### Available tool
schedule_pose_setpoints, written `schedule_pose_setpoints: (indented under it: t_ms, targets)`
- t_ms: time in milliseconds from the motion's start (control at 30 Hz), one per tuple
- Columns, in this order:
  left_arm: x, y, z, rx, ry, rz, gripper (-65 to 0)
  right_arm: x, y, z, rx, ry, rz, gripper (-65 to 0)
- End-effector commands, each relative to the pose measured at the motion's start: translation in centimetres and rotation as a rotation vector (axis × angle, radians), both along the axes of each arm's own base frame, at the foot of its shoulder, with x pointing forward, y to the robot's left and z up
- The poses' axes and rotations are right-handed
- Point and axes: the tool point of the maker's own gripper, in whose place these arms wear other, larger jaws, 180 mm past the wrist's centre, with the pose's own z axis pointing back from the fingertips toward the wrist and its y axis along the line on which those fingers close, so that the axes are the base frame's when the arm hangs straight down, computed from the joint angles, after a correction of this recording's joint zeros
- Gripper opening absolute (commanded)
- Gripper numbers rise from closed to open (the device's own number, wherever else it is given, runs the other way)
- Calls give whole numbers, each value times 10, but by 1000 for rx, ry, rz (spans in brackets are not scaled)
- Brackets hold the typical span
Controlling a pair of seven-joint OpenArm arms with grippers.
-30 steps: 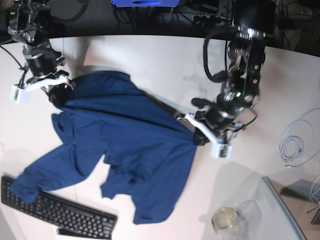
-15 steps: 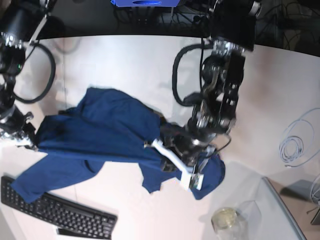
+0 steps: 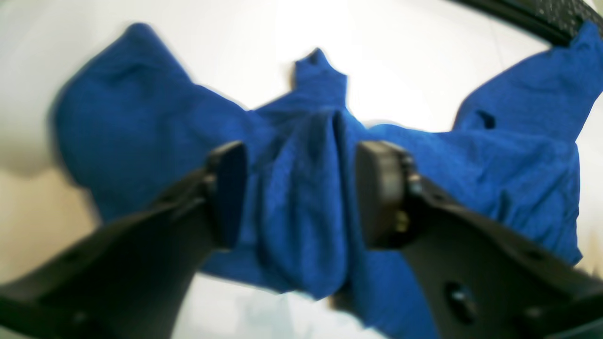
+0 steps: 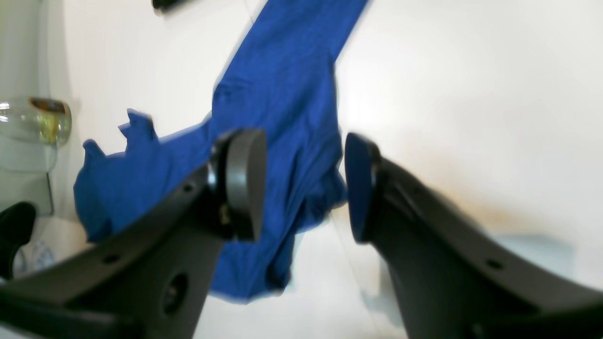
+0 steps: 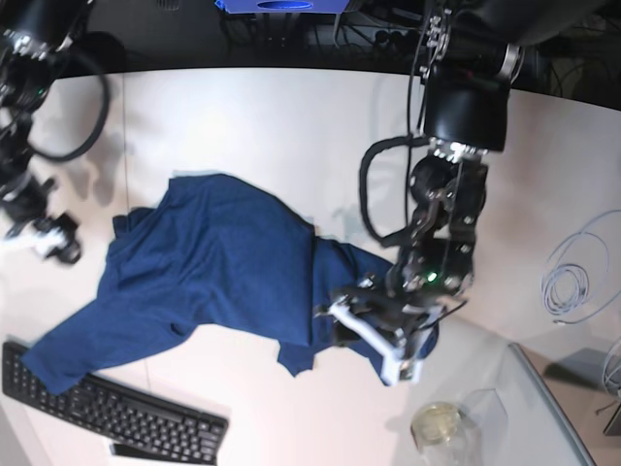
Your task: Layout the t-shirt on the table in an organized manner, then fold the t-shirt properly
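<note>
1. The t-shirt (image 5: 213, 262) lies rumpled across the middle of the table (image 5: 291, 126), one sleeve reaching the keyboard (image 5: 107, 408) at the near edge.
2. The left gripper (image 3: 301, 193) hangs with jaws apart astride a cloth ridge.
3. The right gripper (image 4: 301, 183) stands spread too, holding nothing.
</note>
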Motion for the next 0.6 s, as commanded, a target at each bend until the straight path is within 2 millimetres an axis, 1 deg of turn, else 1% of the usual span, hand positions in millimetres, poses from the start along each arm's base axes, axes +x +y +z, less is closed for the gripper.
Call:
schedule_pose_setpoints:
  t_ms: [0,67,133,200,233,267,333,433,500,533,567]
  targets:
    - [-2,15,6,3,-27,27,-257,-4,4,-3,9,2,-6,-386]
    - [-26,48,-10,27,7,85,-248,-20,18,-28,66,67,-16,-386]
    - [-54,89,-24,63,42,156,-253,-30,32,-50,112,127,-10,-386]
    - [-85,129,-34,102,80,231,-253,-33,56,-63,136,169,52,-386]
    - [-98,149,-36,122,92,266,-255,-33,67,-66,141,178,85,-389]
    - [-109,161,-38,136,101,275,-255,-32,77,-67,144,182,113,-389]
    - [-129,180,-39,163,110,248,-255,-26,86,-67,120,156,132,-386]
    - [-151,200,-39,188,118,213,-255,-20,91,-68,39,134,156,-386]
    - [-161,211,-37,198,119,210,-255,-23,96,-74,21,153,180,-386]
    - [-165,215,-37,201,121,205,-255,-25,96,-78,20,165,182,-386]
    - [-167,217,-36,203,120,200,-255,-23,97,-80,24,169,181,-389]
